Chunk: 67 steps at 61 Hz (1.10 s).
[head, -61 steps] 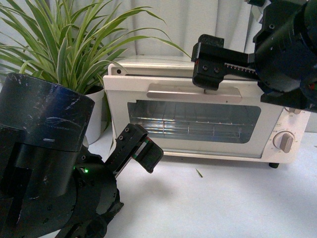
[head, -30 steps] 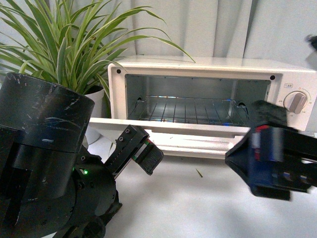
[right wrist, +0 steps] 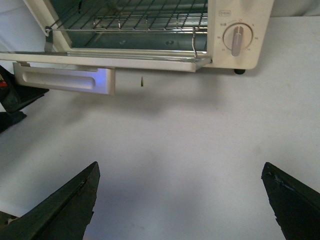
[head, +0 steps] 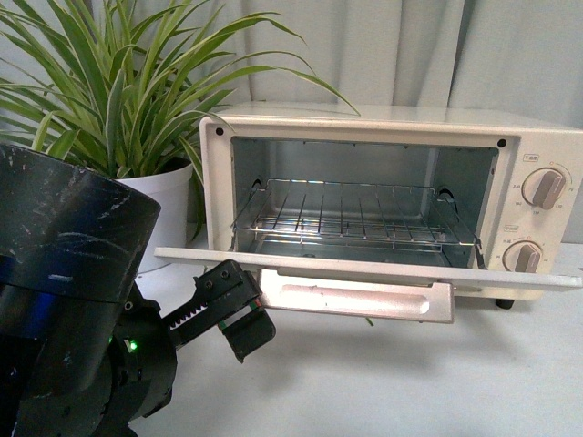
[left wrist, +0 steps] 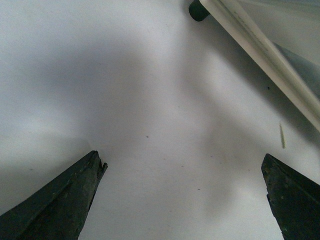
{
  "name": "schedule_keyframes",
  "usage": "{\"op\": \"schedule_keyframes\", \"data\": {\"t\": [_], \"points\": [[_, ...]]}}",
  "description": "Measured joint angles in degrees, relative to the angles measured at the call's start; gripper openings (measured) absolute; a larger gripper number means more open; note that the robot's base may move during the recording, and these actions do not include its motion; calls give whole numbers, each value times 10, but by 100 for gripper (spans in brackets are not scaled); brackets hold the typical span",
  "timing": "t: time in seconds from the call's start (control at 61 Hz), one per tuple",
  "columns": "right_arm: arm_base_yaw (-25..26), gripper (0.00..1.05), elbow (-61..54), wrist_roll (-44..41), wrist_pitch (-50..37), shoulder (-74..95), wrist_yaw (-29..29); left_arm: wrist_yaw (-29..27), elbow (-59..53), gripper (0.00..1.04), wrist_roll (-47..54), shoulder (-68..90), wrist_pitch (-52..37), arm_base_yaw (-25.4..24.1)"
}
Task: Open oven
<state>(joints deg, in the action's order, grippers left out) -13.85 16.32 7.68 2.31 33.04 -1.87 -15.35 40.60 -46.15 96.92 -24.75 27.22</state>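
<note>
The oven (head: 392,118) door (head: 364,269) is seen lowered but short of flat, centre frame; left gripper (head: 239,319) and right gripper (right wrist: 180,172) are held wide, empty; the door could be knocked if the left gripper is raised.

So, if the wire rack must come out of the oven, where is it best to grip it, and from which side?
Probably its front rail, near the middle, coming from the front above the lowered door. The wire rack lies flat, walled in at both sides and behind, so only that thin rail is exposed.
</note>
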Motion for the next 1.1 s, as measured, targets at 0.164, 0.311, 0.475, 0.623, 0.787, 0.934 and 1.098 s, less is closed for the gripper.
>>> {"op": "schedule_keyframes", "data": {"t": [0.164,0.311,0.475,0.623,0.787,0.934,1.098], "points": [[56,95,-31,-22,7,-23,-38,-37,-1,98,56,0,-1,9],[89,95,-40,-34,0,-22,-60,-76,-1,98,127,5,-15,18],[101,95,-45,-40,-5,-17,-68,-130,-9,98,230,17,-36,25],[101,95,-46,-43,-9,-15,-73,-152,-12,98,312,18,-46,30],[101,95,-49,-44,-9,-11,-78,-169,-20,98,371,18,-58,37],[101,95,-50,-44,-8,-10,-84,-172,-29,98,429,16,-65,43],[101,95,-50,-45,-5,-11,-90,-163,-46,98,477,6,-65,47]]}}
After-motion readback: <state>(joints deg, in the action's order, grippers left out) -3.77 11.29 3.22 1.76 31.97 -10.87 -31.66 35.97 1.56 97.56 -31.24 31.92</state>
